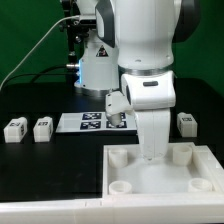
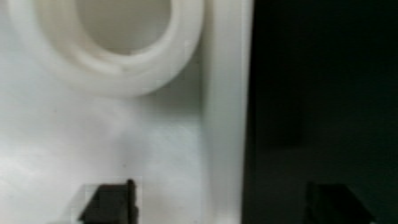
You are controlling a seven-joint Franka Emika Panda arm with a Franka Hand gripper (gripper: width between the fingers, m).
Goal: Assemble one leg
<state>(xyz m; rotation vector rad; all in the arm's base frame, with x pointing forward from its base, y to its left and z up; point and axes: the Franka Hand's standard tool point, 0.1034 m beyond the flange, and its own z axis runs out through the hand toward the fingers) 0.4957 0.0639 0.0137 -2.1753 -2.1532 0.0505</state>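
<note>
Three small white legs with tags stand on the black table in the exterior view: two at its left (image 1: 14, 128) (image 1: 42, 127) and one at its right (image 1: 186, 122). My gripper (image 1: 150, 150) is lowered at the back edge of the large white plate (image 1: 160, 172). In the wrist view the gripper (image 2: 219, 205) is open and empty. One dark finger (image 2: 111, 205) is over the plate's surface (image 2: 107, 140) and the other finger (image 2: 329, 205) is over the black table, so the jaws straddle the plate's edge. A round corner socket (image 2: 169, 50) lies just ahead. No leg shows in the wrist view.
The marker board (image 1: 88, 122) lies flat behind the plate, beside the arm. The plate's other round sockets (image 1: 118, 187) (image 1: 205, 185) stand at its corners. A white robot base and cables are at the back. A white rail runs just below the plate.
</note>
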